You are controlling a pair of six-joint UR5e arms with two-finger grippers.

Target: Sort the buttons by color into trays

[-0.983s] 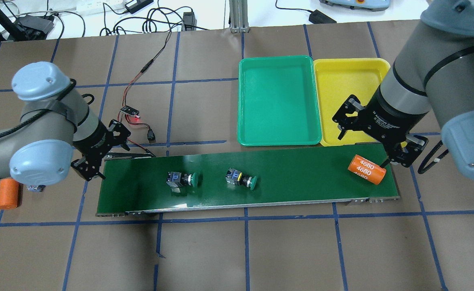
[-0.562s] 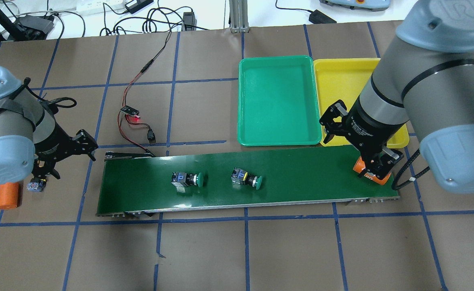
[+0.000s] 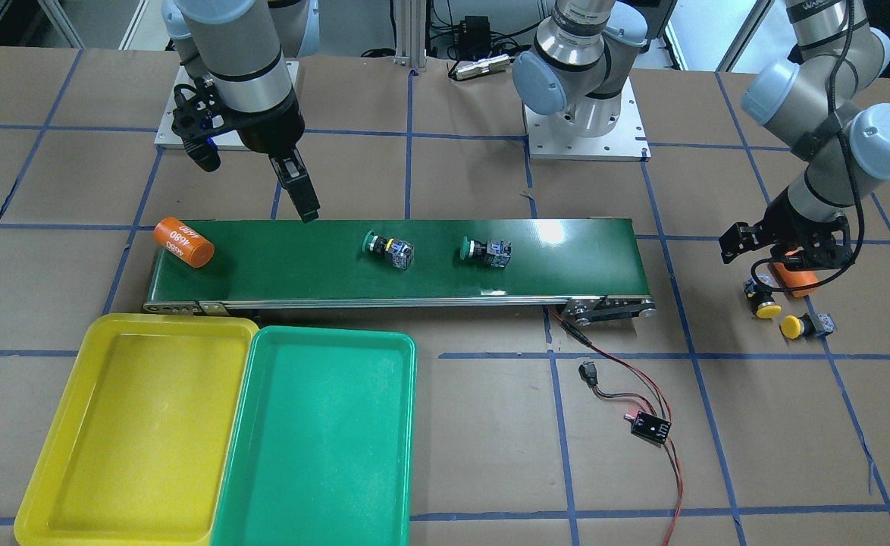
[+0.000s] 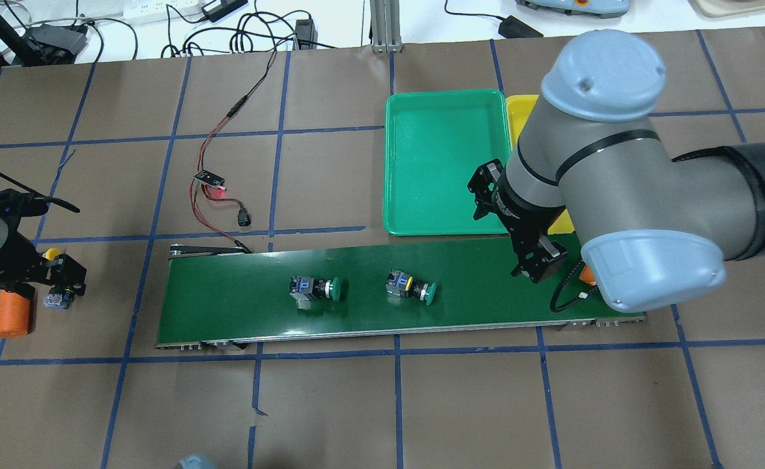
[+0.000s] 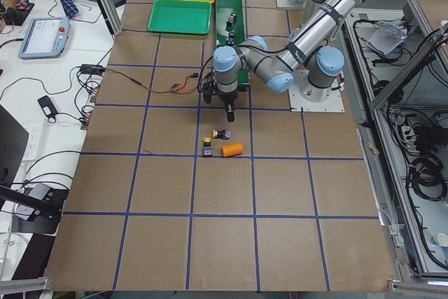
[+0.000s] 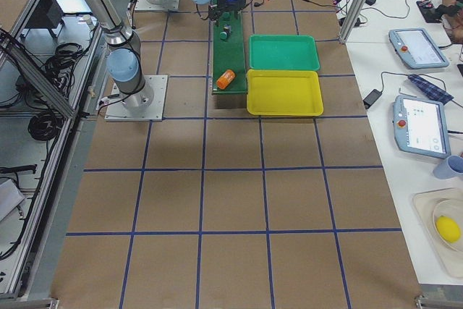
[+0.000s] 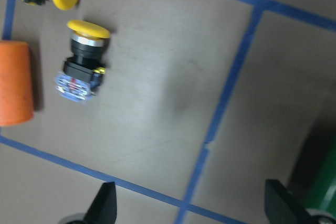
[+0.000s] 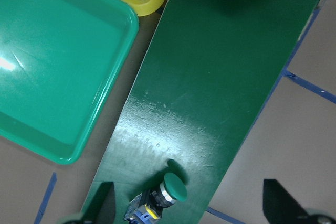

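Orange cylinder [image 3: 182, 242] on belt [image 3: 566, 250] | second cylinder [image 7: 14, 82] beside yellow buttons [image 7: 84, 51]

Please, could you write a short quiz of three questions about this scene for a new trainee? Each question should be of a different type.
1. True or false: the shallow yellow plastic tray holds a button.
2. Multiple choice: where do the two green-capped push-buttons lie? A) on the long dark-green conveyor belt; B) in that yellow tray; C) on the floor.
3. Fill in: the number of yellow-capped push-buttons lying on the brown paper near the left pincer is ___.
Key: 1 false; 2 A; 3 two.
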